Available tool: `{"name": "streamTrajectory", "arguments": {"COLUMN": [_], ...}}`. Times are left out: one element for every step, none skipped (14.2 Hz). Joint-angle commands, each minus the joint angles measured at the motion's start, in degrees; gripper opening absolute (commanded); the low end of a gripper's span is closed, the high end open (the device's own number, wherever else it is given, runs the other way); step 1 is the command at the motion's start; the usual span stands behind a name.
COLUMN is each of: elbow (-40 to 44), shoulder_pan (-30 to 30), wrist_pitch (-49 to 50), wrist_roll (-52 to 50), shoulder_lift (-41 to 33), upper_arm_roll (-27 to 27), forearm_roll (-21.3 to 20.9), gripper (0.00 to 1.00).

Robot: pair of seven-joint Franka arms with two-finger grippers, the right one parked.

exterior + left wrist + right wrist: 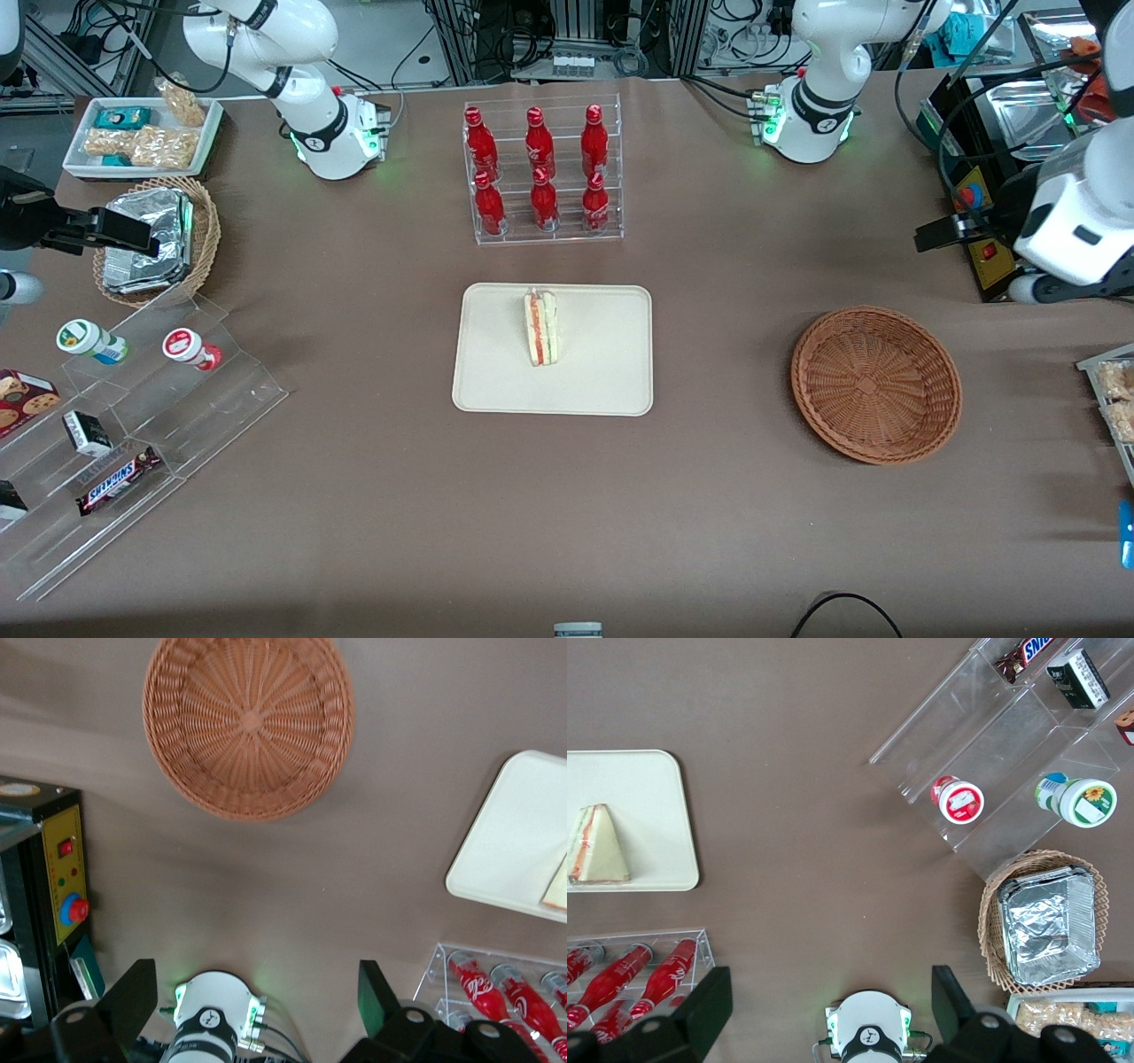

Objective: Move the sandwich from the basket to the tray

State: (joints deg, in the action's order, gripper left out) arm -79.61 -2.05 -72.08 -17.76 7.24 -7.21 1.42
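Sandwich (540, 328) sits on the tray (602, 381), resting on its side near the tray's middle, with orange-red and green layers showing between the white bread; the basket holds nothing.

Going by size, the brown table (567, 514) comes first, covering nearly the whole front view. Next is the stepped clear acrylic stand (221, 399) toward the parked arm's end, carrying 2 small tubs (182, 344), a Snickers bar (117, 479) and small boxes. The tray, cream-beige with rounded corners, lies at the table's centre. The bottle rack (542, 168), a clear tiered holder with 6 red bottles (542, 202) in 2 rows of 3, stands farther from the front camera than the tray and just clear of it. The basket (875, 384) — round, shallow, reddish-brown wicker — sits toward the working arm's end, well apart from the tray.

The lighter wicker basket (205, 235) with a foil container (146, 239) sits toward the parked arm's end, near a white tray of snack bags (142, 133).

The gripper (252, 1010) hangs high above the table near the left arm's base, between the basket and the control box (58, 877) — its 2 fingers (133, 992) are spread wide and hold nothing.
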Motion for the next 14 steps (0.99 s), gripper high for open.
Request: {"name": "streamTrajectory", "arguments": {"elbow": [0.68,0.68,0.59,-0.10,-1.24,-1.95,-4.13,-6.33,-9.57,-12.65,-14.42,-14.61,-14.09,-13.74], "shoulder_pan": [-1.20,-1.38,-1.38,-1.55,-1.64,-1.56,-1.55,-1.55,-1.55,-1.29,-1.12,-1.12,-1.20,-1.20], "wrist_pitch": [0.62,3.15,5.87,7.03,6.17,4.68,2.84,0.30,-3.12,-6.37,-8.49,-9.12,-9.56,-10.26], "wrist_roll": [0.54,0.01,0.09,0.09,0.09,0.09,0.09,0.09,0.01,0.01,0.09,0.18,0.27,0.27], "shoulder_lift": [-1.00,-0.83,-0.65,-0.91,-1.26,-1.96,-3.19,-4.59,-6.17,-7.67,-8.64,-8.74,-8.39,-8.04], "upper_arm_roll": [-0.61,-0.70,-0.70,-0.61,-0.61,-0.61,-0.61,-0.70,-0.70,-0.79,-0.96,-0.96,-0.96,-0.88], "forearm_roll": [-0.10,-0.79,-1.67,-2.90,-3.95,-4.40,-4.49,-4.49,-4.41,-4.40,-4.32,-3.53,-3.26,-2.22], "gripper": [1.00,1.00,1.00,1.00,1.00,1.00,1.00,1.00,1.00,1.00,1.00,1.00,1.00,1.00]}}
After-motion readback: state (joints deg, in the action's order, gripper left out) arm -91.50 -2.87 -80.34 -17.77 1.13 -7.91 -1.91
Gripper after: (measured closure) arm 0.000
